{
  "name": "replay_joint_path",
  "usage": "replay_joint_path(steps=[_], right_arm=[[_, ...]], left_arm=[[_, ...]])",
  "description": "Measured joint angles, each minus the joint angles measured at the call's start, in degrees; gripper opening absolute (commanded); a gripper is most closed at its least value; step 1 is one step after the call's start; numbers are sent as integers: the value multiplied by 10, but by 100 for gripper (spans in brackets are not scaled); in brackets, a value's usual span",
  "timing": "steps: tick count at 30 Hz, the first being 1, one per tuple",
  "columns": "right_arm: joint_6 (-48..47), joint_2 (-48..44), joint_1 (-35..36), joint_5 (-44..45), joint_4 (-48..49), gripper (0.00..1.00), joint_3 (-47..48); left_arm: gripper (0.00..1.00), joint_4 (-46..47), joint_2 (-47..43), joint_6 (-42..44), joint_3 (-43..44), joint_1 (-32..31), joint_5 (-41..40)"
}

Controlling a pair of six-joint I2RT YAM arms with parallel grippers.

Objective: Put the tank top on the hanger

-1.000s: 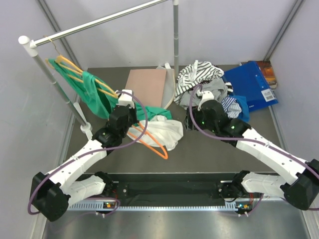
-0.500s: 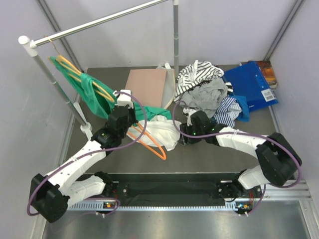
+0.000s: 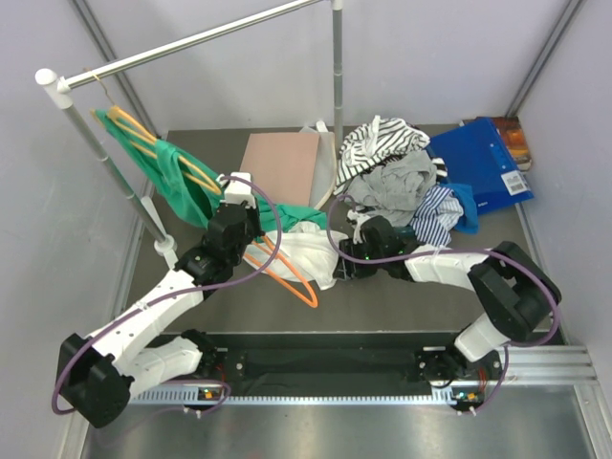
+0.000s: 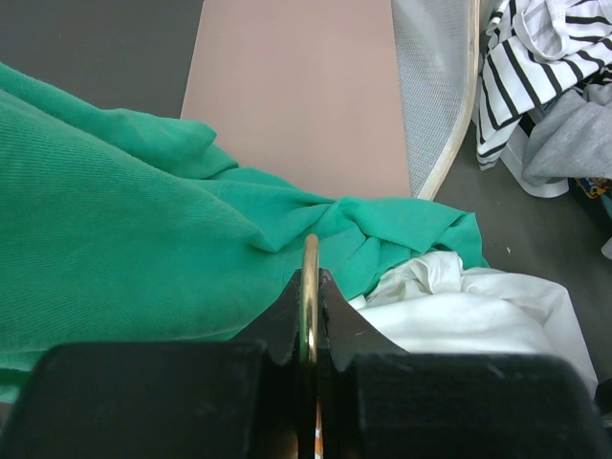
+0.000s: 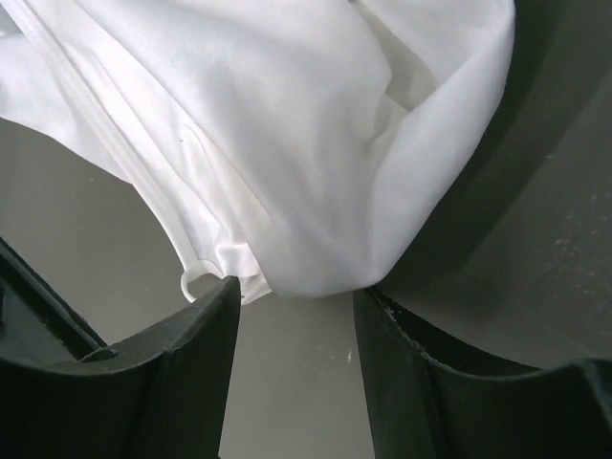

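The white tank top [image 3: 308,251] lies crumpled on the dark table, partly under the bright orange hanger [image 3: 290,278]. My left gripper [image 3: 245,241] is shut on the hanger's thin hook [image 4: 310,277], with the tank top [image 4: 469,316] just to its right. My right gripper [image 3: 342,260] is open at the tank top's right edge. In the right wrist view the jaws [image 5: 296,306] stand apart just short of a hanging fold of the tank top [image 5: 287,143], above the table. Most of the hanger is in plain view.
A green garment [image 3: 167,172] hangs on a paler hanger from the metal rail [image 3: 191,43] and spreads onto the table [image 4: 115,239]. A pink board [image 3: 282,164], a clothes pile with a striped shirt [image 3: 378,143] and a blue folder [image 3: 483,163] lie behind.
My right arm has folded in and swung left, bringing its gripper from the clothes pile to the tank top's right edge. The left arm and hanger have hardly moved.
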Motion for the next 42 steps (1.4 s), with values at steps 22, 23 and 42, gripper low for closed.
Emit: replay_joint_path(steps=[22,23,42], right_arm=[[28,17,37,62,-50,4,27],[30,13,38,67,-64,0,26],[39,-222,40,100,-338,16,26]], left_arm=[[0,1,7,0,-1,0,-1],[0,1,8,1,-1,0,-1],[0,17,37,26,26,0,-12]])
